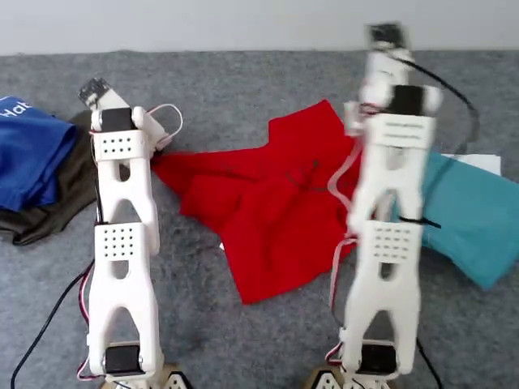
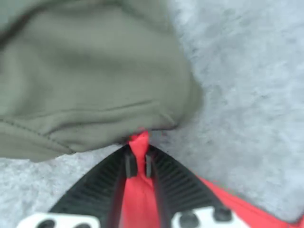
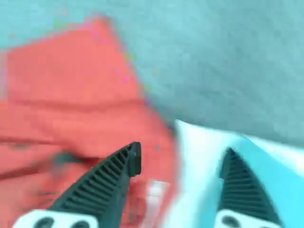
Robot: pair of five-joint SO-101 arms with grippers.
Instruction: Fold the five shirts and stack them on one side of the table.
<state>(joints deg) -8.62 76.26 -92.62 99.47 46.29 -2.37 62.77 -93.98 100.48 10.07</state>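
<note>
A crumpled red shirt (image 1: 268, 203) lies spread across the middle of the grey table. My left gripper (image 2: 138, 164) is shut on a corner of the red shirt (image 2: 137, 190), right beside a dark olive shirt (image 2: 90, 76). In the high view the left arm (image 1: 122, 203) stands at the red shirt's left end. My right gripper (image 3: 183, 164) is open above the edge where the red shirt (image 3: 71, 104) meets a teal shirt (image 3: 280, 166). A blue shirt (image 1: 28, 150) lies on the olive shirt (image 1: 57, 203) at far left. The teal shirt (image 1: 474, 215) lies at right.
A white garment edge (image 1: 482, 162) peeks out behind the teal shirt. Grey carpet-like table surface (image 1: 243, 81) is bare at the back and in front between the two arm bases. Cables trail from both arms near the front edge.
</note>
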